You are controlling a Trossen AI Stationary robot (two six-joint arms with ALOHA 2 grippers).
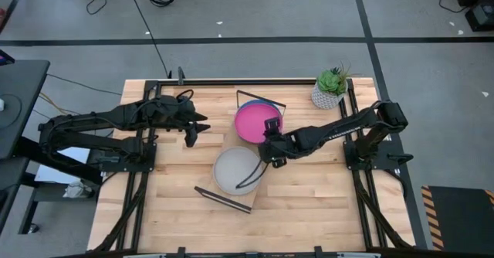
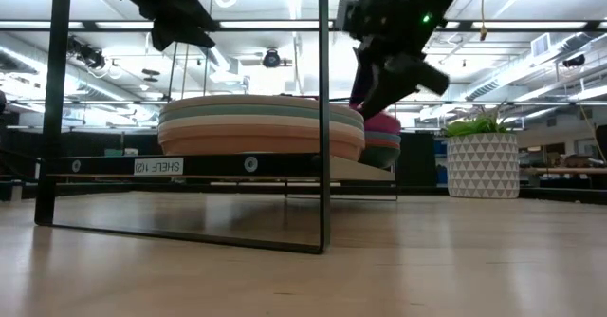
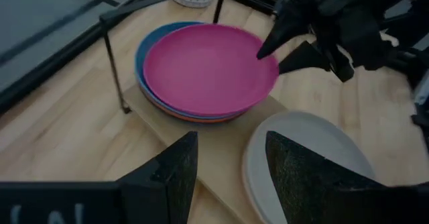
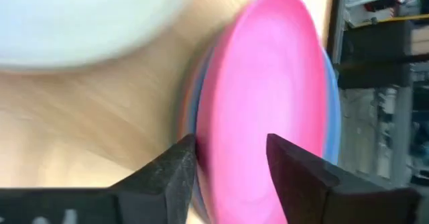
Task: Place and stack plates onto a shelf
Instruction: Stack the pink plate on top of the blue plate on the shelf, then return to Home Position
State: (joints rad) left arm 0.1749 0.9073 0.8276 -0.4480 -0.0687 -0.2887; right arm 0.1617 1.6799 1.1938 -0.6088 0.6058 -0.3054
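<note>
The shelf [image 1: 258, 190] lies slantwise on the table, with black wire frames at its ends. Two stacks of plates sit on it. The far stack is topped by a pink plate [image 1: 257, 123] [image 3: 208, 66] over blue and orange ones. The near stack [image 2: 261, 127] is topped by a pale grey plate [image 1: 238, 171]. My right gripper [image 1: 271, 129] [image 4: 231, 163] is open at the pink plate's right rim. My left gripper [image 1: 193, 132] [image 3: 228, 167] hangs open above the table, left of the shelf, touching nothing. My right gripper has its open fingers [image 3: 285, 26] on either side of the pink plate's rim [image 4: 231, 127], coming from the table's right and slanting down. The plate lies flat on its stack. I cannot tell whether the fingers touch the rim.
A potted plant in a white patterned pot [image 1: 332, 88] [image 2: 482, 156] stands at the table's far right corner. Black rails run along the table's edges [image 1: 231, 80]. Bare wood lies on the near side [image 1: 316, 212] and the left [image 1: 174, 181].
</note>
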